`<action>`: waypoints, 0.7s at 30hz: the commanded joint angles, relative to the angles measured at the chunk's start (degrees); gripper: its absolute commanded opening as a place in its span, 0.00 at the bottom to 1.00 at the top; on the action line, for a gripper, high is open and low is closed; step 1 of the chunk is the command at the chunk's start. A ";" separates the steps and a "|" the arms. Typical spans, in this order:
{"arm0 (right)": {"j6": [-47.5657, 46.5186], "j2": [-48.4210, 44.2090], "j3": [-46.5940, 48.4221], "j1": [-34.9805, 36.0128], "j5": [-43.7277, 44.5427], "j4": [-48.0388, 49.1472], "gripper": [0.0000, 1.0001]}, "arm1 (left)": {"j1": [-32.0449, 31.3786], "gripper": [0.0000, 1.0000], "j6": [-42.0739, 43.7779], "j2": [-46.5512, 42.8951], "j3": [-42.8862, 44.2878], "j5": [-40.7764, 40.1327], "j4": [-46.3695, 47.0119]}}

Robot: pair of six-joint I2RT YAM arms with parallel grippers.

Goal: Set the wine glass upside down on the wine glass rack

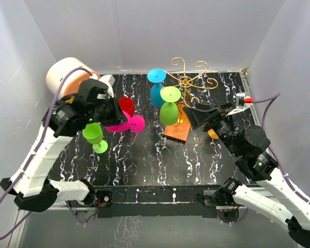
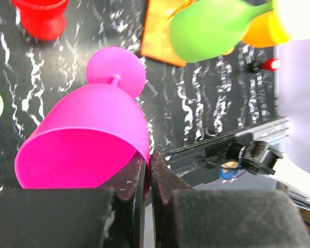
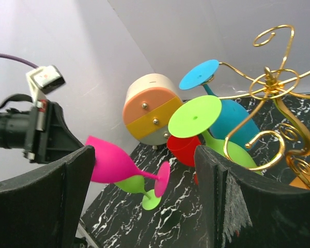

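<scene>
My left gripper (image 1: pixel 115 117) is shut on the rim of a pink wine glass (image 1: pixel 128 124), holding it on its side above the table, foot pointing right. In the left wrist view the fingers (image 2: pixel 163 178) pinch the pink glass's (image 2: pixel 88 139) rim. The pink glass also shows in the right wrist view (image 3: pixel 113 160). The gold wire rack (image 1: pixel 188 80) stands at the back on an orange-brown base (image 1: pixel 176 129). A blue glass (image 1: pixel 157 88) and a green glass (image 1: pixel 169 108) hang upside down on it. My right gripper (image 1: pixel 201 116) is open and empty beside the base.
A second green glass (image 1: pixel 95 135) stands on the table under my left gripper. A red glass (image 1: pixel 126 106) stands behind the pink one. A cream-and-orange cylinder (image 1: pixel 67 77) sits in the back left corner. An orange object (image 1: pixel 213 134) lies under my right arm.
</scene>
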 commanded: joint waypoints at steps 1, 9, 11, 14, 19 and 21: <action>1.49 1.17 3.39 0.19 -3.37 6.18 0.76 | 0.18 0.00 3.16 -2.32 7.64 1.69 -0.08; 5.25 4.27 4.93 0.17 -8.07 9.74 0.76 | 0.18 0.00 5.45 -10.19 6.02 -4.25 16.45; 7.04 5.23 5.49 0.21 -9.05 10.84 0.76 | 0.18 0.00 5.98 -12.37 3.12 -3.85 24.81; 10.26 6.65 6.19 0.21 -9.70 12.70 0.76 | 0.18 0.00 6.67 -15.28 -1.48 -3.00 35.27; 14.80 9.09 7.51 0.22 -9.86 16.68 0.76 | 0.18 0.00 7.35 -17.24 -6.96 -0.82 49.74; 16.02 10.09 7.79 0.21 -9.75 18.90 0.75 | 0.18 0.00 7.41 -16.79 -7.62 0.52 54.57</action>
